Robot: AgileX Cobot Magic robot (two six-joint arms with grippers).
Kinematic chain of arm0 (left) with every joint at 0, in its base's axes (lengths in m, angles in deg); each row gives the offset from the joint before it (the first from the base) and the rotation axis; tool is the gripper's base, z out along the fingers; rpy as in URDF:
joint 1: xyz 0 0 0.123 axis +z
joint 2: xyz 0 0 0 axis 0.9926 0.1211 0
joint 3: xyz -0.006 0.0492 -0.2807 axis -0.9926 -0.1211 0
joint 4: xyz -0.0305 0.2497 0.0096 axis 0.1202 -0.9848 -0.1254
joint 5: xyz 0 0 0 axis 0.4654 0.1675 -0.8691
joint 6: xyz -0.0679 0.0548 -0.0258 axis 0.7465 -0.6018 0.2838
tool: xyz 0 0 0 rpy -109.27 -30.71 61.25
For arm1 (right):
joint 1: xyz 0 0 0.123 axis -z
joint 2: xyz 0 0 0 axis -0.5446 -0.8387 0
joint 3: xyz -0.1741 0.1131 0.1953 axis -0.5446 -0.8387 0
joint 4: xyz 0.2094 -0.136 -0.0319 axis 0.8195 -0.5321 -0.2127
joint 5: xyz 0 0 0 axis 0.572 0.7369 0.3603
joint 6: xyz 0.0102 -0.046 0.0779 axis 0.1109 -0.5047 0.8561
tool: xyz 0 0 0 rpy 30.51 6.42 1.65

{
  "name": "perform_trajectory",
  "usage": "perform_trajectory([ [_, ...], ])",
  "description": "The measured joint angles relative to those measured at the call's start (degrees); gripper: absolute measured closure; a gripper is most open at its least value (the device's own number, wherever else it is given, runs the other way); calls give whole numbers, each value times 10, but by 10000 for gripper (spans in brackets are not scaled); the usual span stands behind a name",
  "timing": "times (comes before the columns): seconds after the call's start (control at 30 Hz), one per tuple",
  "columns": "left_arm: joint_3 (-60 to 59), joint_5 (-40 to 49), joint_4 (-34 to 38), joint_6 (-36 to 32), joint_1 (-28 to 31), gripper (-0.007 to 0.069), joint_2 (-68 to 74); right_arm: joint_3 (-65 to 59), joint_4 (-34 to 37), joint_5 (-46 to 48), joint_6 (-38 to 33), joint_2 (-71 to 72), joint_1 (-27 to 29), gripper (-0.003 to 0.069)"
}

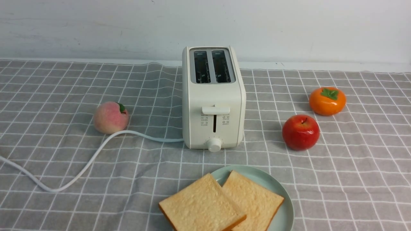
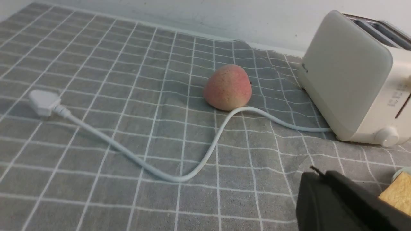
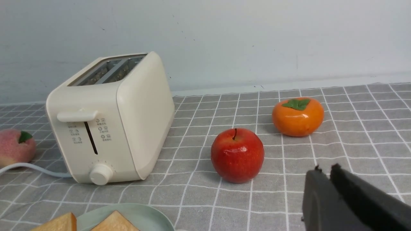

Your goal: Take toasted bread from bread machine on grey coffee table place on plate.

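Two slices of toasted bread lie on the pale green plate (image 1: 285, 210) at the table's near edge: one (image 1: 200, 207) overhangs the rim to the left and overlaps the other (image 1: 253, 199). Behind it on the grey coffee table (image 1: 57, 96) stands the cream bread machine (image 1: 212, 96), both slots empty and the lever up. Neither arm shows in the front view. My left gripper (image 2: 321, 174) is shut on nothing, well above the cloth, next to a toast corner (image 2: 398, 194). Only a sliver separates the tips of my shut right gripper (image 3: 326, 168), which holds nothing near the red apple (image 3: 237, 155).
A peach (image 1: 110, 117) sits left of the toaster, and the white cord (image 1: 80, 168) curves past it to a loose plug (image 2: 43, 102). On the right stand the red apple (image 1: 301, 132) and an orange persimmon (image 1: 327, 101). A white wall backs the table.
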Motion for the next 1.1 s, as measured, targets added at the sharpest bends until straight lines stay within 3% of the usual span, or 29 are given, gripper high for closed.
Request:
perform_trajectory([
  [0.17,-43,-48,19,-25,9,624,-6,0,0,0,0,0,0,609],
  [0.37,-109,-26,17,51,38,620,-8,-1,0,0,0,0,0,605],
  [0.7,-113,-13,10,66,96,608,-8,-1,0,0,0,0,0,590],
  [1.1,-113,-13,8,68,97,597,-8,-1,0,0,0,0,0,575],
])
